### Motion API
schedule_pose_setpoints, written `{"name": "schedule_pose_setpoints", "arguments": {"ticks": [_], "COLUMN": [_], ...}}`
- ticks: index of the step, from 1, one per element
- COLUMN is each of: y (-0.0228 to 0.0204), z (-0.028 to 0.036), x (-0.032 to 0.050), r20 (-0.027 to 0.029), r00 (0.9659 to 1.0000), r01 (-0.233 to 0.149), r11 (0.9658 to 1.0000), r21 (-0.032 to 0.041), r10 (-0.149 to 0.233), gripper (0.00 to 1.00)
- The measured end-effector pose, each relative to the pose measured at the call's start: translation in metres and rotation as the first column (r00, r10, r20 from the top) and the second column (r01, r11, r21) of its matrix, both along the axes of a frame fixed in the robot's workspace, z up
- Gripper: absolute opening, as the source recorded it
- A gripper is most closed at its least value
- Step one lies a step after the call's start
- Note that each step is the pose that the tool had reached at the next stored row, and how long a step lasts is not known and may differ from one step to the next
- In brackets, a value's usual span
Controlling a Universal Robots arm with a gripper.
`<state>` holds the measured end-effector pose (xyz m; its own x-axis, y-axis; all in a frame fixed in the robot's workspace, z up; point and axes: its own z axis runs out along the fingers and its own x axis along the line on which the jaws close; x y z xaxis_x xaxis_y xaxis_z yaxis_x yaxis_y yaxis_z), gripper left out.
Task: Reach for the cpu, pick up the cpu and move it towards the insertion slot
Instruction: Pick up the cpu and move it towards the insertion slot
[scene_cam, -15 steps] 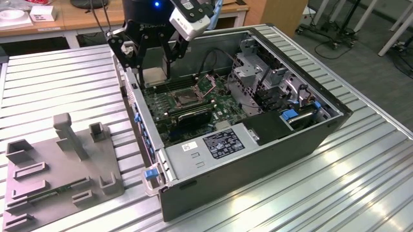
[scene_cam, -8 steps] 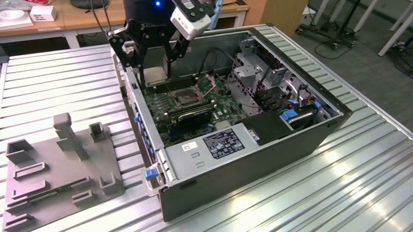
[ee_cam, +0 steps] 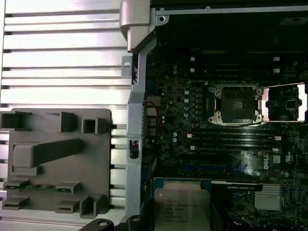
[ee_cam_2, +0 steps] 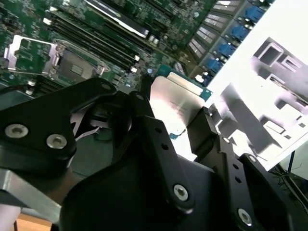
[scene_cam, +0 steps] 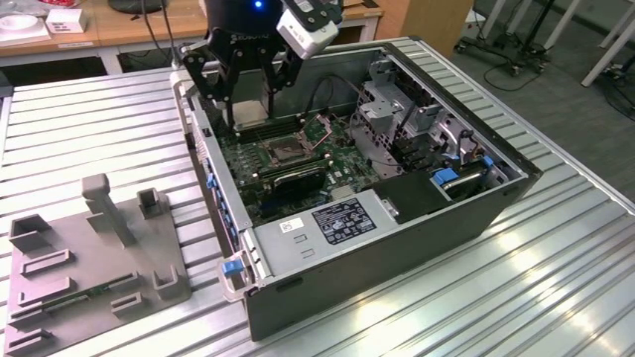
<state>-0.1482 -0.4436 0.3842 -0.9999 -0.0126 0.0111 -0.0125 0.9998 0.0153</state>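
Observation:
My gripper (scene_cam: 248, 120) hangs over the far end of the open computer case, shut on the cpu (scene_cam: 247, 111), a thin square chip with a silvery face. In both wrist views the cpu (ee_cam_2: 175, 103) (ee_cam: 182, 209) sits between the two black fingers (ee_cam_2: 151, 130), held by opposite edges above the green motherboard. The insertion slot (scene_cam: 281, 152) (ee_cam: 237, 103) (ee_cam_2: 74, 67) is a dark square socket with a shiny metal frame. Its lid (ee_cam: 286, 103) is swung open beside it. The slot lies a short way from the held chip, toward the middle of the board.
The case (scene_cam: 397, 238) lies open on a ribbed metal table (scene_cam: 100, 119). Long black memory slots (ee_cam: 231, 139) flank the socket, with drive cages (scene_cam: 397, 119) at the exterior view's right. A grey plastic holder (scene_cam: 70, 238) (ee_cam: 96, 163) holding a green circuit strip (ee_cam: 36, 186) lies outside the case.

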Motion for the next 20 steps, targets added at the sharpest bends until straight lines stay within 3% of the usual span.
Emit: {"name": "schedule_pose_setpoints", "arguments": {"ticks": [14,20], "y": [0.0015,0.0023], "z": [-0.0006,-0.0008], "x": [0.0478,0.0586], "r20": [0.0000,0.0000], "r00": [1.0000,1.0000], "r01": [0.000,0.000], "r11": [1.0000,1.0000], "r21": [0.0000,0.0001], "r10": [0.000,0.000], "gripper": [0.55,0.55]}}
